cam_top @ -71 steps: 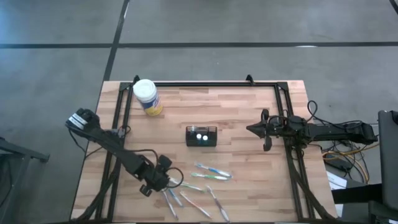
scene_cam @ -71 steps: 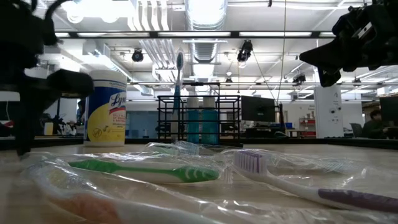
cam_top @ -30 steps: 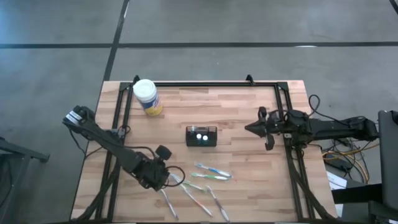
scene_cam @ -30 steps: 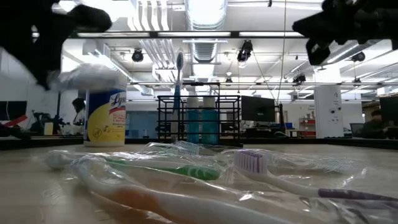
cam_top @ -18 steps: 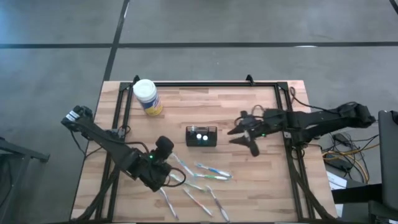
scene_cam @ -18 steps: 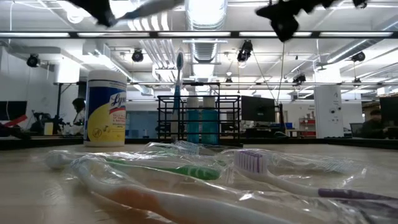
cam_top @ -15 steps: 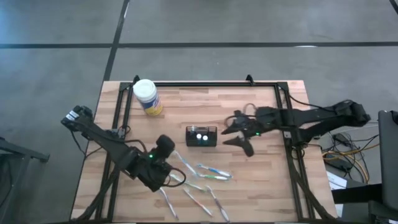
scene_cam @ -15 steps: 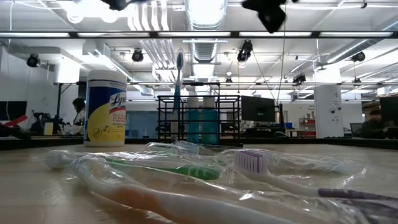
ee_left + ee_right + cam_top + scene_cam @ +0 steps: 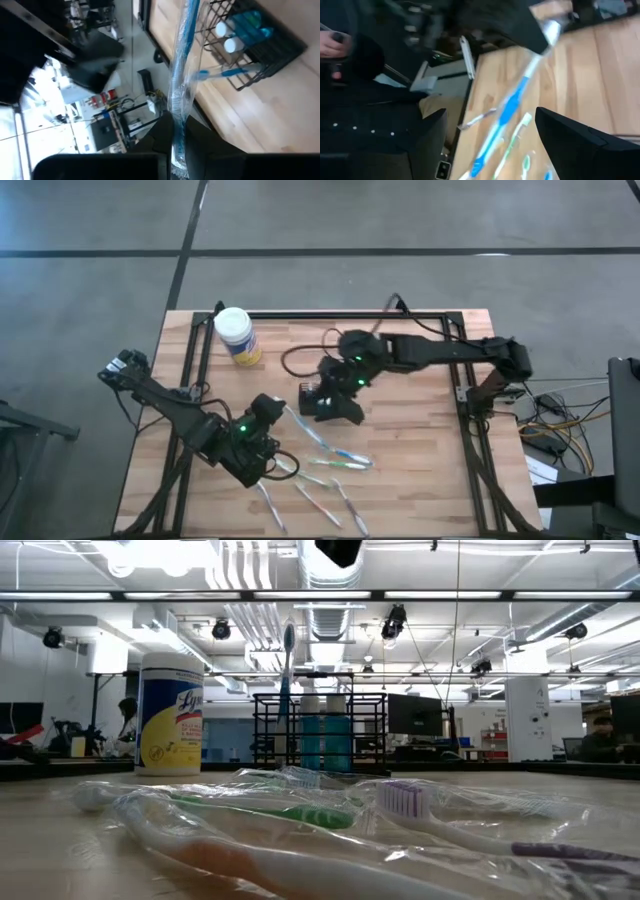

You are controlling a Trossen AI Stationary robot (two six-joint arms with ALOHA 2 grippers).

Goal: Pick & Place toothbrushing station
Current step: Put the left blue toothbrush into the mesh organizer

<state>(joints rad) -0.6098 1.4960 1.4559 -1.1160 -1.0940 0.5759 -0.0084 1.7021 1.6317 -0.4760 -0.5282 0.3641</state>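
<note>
The toothbrushing station is a black wire-mesh caddy (image 9: 318, 730) at the table's middle, holding blue bottles (image 9: 245, 25) and a blue toothbrush standing upright (image 9: 288, 665). My right gripper (image 9: 330, 402) hangs open above the caddy (image 9: 318, 388), clear of it, and covers much of it in the high view. Near and left of the caddy, my left gripper (image 9: 272, 416) is shut on a blue toothbrush in clear wrap (image 9: 305, 428). More wrapped toothbrushes (image 9: 330, 470) lie flat near the table's front edge. My left gripper pinches the wrapped blue toothbrush between its two fingers near one end (image 9: 177, 145). The fingers lie along the brush, whose length sticks out ahead of them (image 9: 185, 55). The brush is lifted clear of the table.
A yellow jar with a white lid (image 9: 236, 336) stands at the far left. A black frame rail (image 9: 330, 314) runs along the table's edges. A person in dark clothes (image 9: 365, 100) is beyond the table.
My left gripper has risen from the pile near the front edge and gone toward the caddy, carrying the wrapped blue toothbrush up off the table. My right gripper has swung from the table's right edge to above the caddy and has opened.
</note>
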